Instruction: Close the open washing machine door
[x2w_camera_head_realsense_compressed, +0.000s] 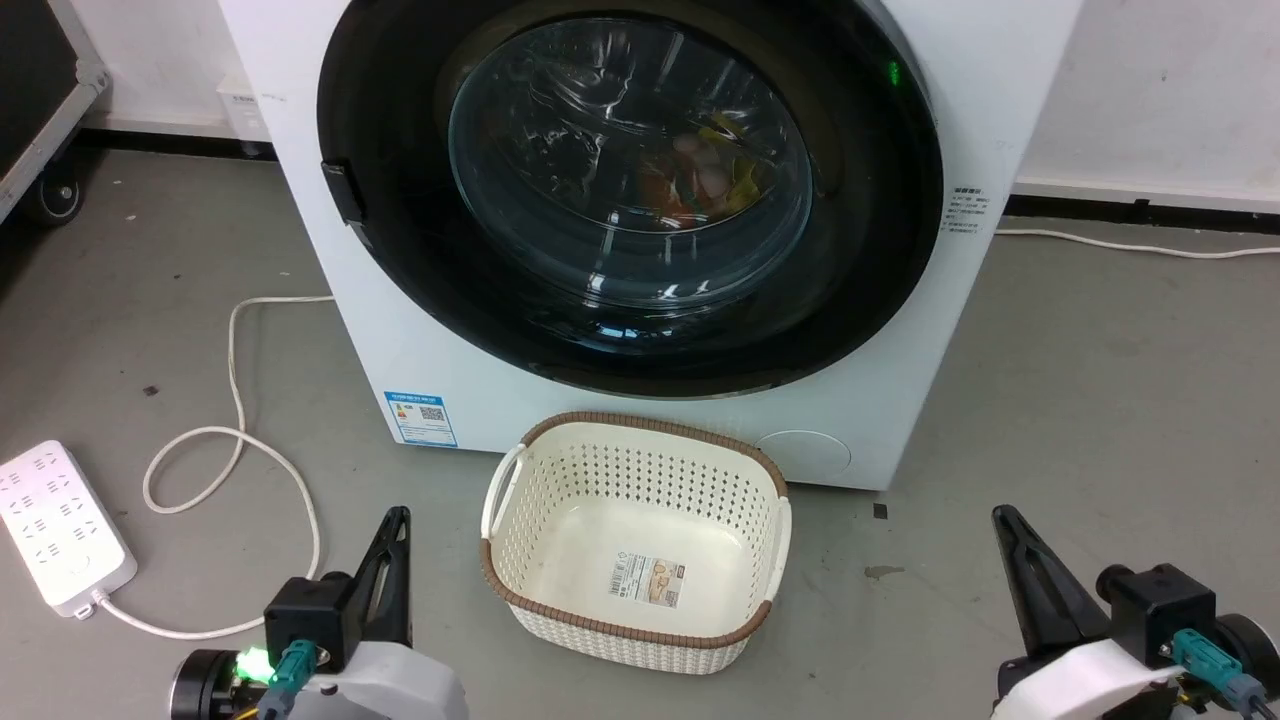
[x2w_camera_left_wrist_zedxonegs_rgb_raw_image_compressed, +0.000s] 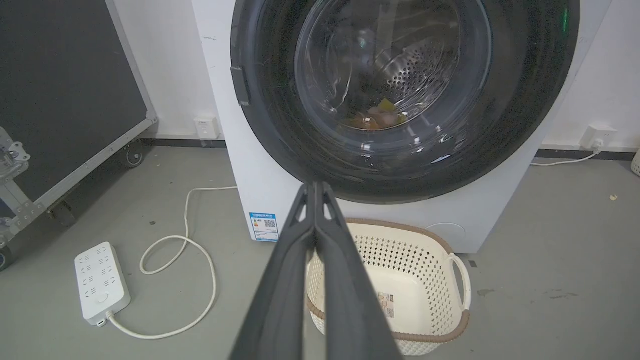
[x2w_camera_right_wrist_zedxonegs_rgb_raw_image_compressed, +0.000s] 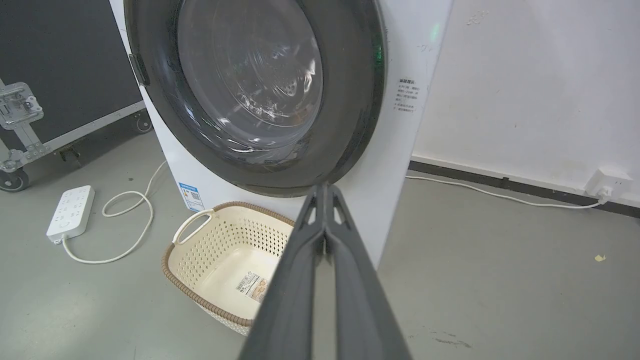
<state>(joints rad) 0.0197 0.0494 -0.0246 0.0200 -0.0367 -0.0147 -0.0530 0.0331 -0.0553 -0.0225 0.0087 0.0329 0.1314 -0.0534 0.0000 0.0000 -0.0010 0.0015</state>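
Note:
The washing machine (x2w_camera_head_realsense_compressed: 350, 330) is a big white front-loader filling the upper middle of the head view. The washing machine door (x2w_camera_head_realsense_compressed: 880, 250), a glossy black ring around a bulging glass window, lies flat against the machine's front, its handle at the left edge. Coloured laundry (x2w_camera_head_realsense_compressed: 700, 175) shows behind the glass. My left gripper (x2w_camera_head_realsense_compressed: 398, 515) is shut and empty, low at the left, well short of the machine. My right gripper (x2w_camera_head_realsense_compressed: 1002, 515) is shut and empty at the lower right. The door (x2w_camera_left_wrist_zedxonegs_rgb_raw_image_compressed: 525, 125) rises beyond the left gripper (x2w_camera_left_wrist_zedxonegs_rgb_raw_image_compressed: 315, 187); the right gripper (x2w_camera_right_wrist_zedxonegs_rgb_raw_image_compressed: 324, 187) points at the door's (x2w_camera_right_wrist_zedxonegs_rgb_raw_image_compressed: 350, 100) lower edge.
A cream perforated basket (x2w_camera_head_realsense_compressed: 650, 425), empty, stands on the grey floor right before the machine, between my grippers. A white power strip (x2w_camera_head_realsense_compressed: 55, 525) and its looping cable (x2w_camera_head_realsense_compressed: 235, 400) lie at the left. A black wheeled case (x2w_camera_left_wrist_zedxonegs_rgb_raw_image_compressed: 65, 90) stands further left.

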